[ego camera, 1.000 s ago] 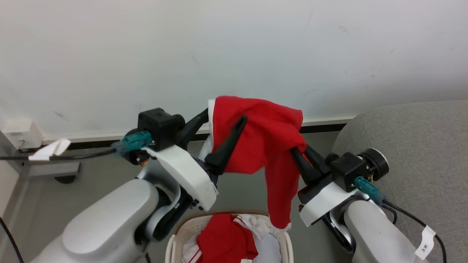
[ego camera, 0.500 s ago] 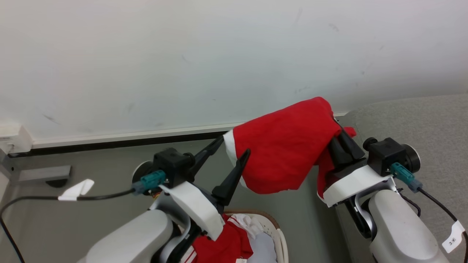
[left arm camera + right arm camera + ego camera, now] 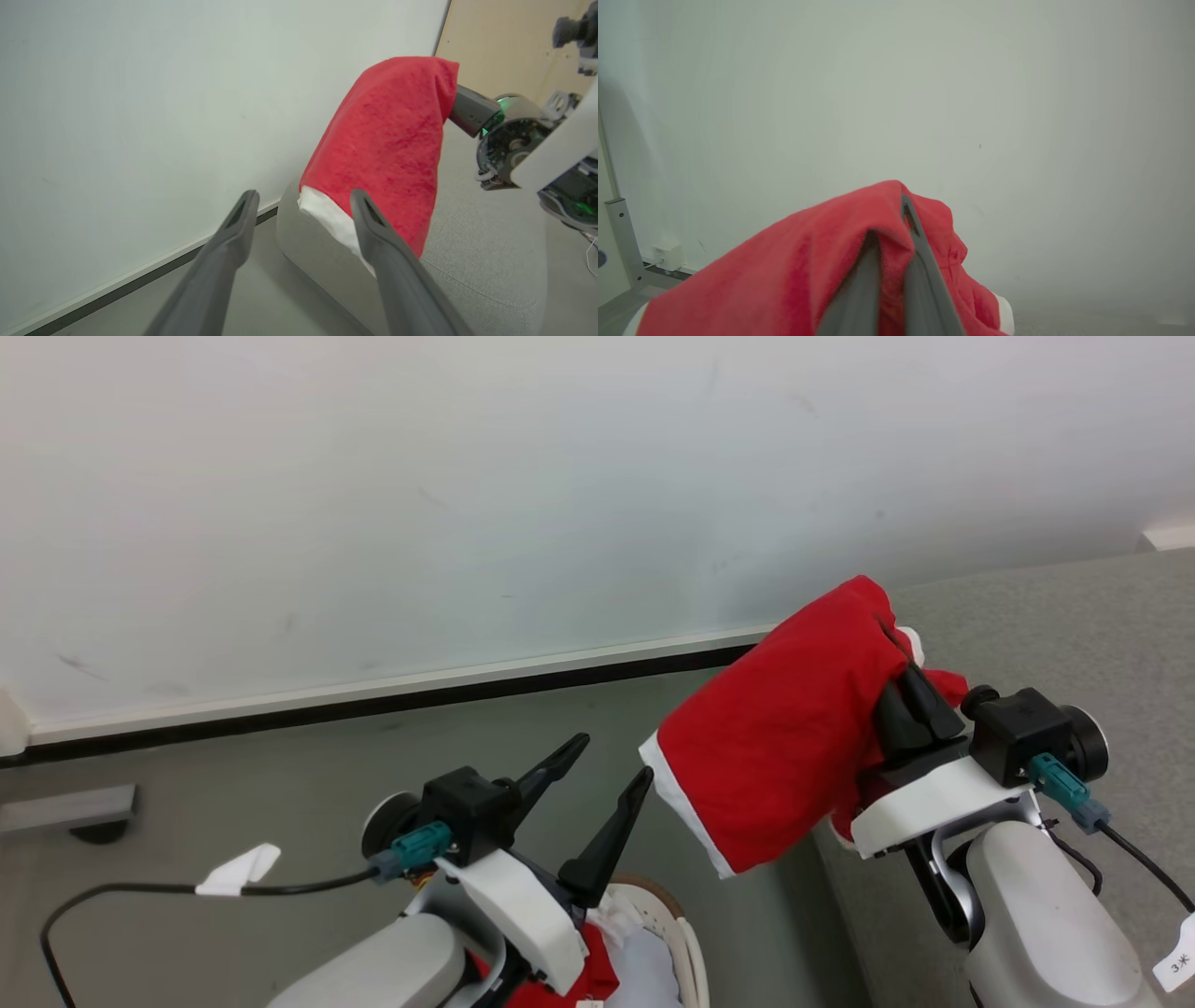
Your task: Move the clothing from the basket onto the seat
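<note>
A bright red garment (image 3: 784,756) with white trim hangs in the air, draped over my right gripper (image 3: 894,658), which is shut on it beside the grey sofa (image 3: 1074,635). In the right wrist view the closed fingers (image 3: 920,261) pinch a fold of the red garment (image 3: 784,270). My left gripper (image 3: 614,758) stands open and empty above the cream basket (image 3: 686,943), a little left of the cloth. More red clothing (image 3: 597,975) lies in the basket. In the left wrist view the open left gripper (image 3: 302,198) faces the red garment (image 3: 387,140) hanging over the sofa's corner (image 3: 467,261).
A white wall with a dark baseboard (image 3: 373,705) runs behind. The grey floor (image 3: 280,775) lies between basket and wall. A black cable with a white tag (image 3: 238,868) trails from the left wrist. A metal post and wall socket (image 3: 668,254) stand at the far left.
The head camera has swung right, bringing more sofa into view. The right gripper carried the garment toward the sofa. The cloth has slipped off the left fingers, which now stand apart from it.
</note>
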Controlling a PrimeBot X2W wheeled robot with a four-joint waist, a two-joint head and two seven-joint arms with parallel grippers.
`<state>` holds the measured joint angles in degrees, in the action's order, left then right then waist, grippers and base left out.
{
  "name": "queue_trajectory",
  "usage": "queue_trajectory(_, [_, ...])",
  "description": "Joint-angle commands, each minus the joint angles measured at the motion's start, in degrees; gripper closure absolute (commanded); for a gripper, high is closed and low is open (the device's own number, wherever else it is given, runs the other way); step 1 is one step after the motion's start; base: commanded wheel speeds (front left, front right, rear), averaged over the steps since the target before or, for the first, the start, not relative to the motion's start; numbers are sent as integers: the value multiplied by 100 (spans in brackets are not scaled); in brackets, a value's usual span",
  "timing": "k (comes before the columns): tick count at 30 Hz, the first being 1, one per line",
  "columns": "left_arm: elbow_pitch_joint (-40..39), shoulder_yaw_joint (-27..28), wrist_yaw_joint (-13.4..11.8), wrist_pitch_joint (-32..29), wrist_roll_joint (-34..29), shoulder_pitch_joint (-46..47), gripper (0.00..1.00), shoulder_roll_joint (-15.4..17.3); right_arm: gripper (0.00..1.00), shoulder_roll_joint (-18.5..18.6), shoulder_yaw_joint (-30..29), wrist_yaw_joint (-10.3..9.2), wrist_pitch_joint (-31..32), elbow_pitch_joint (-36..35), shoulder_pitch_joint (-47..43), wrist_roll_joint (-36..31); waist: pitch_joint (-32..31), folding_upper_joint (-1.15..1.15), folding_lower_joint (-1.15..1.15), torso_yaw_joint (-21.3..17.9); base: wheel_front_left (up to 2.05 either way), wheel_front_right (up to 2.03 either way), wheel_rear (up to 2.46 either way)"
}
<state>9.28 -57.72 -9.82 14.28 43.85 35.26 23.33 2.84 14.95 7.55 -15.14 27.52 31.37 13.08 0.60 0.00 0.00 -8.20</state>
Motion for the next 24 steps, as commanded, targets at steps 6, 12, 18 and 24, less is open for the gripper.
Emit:
queue_trajectory(6, [104, 54, 81, 56, -96, -100, 0, -61, 100, 12, -165, -12, -1, -90, -95, -135, 52, 0, 0, -332, 0, 0, 0])
queue_trajectory(12, [144, 93, 111, 78, -132, -112, 0, -96, 100, 15, -317, -12, -1, -172, -126, -200, 139, 0, 0, -707, 0, 0, 0])
queue_trajectory(18, [132, 97, 154, 91, -196, -123, 0, -196, 100, 63, -454, -12, -1, -272, -189, -212, 255, 0, 0, -1065, 0, 0, 0])
queue_trajectory(24, [124, 43, 194, 84, -274, -129, 0, -280, 100, 99, -600, -12, -1, -415, -233, -169, 432, 0, 0, -1339, 0, 0, 0])
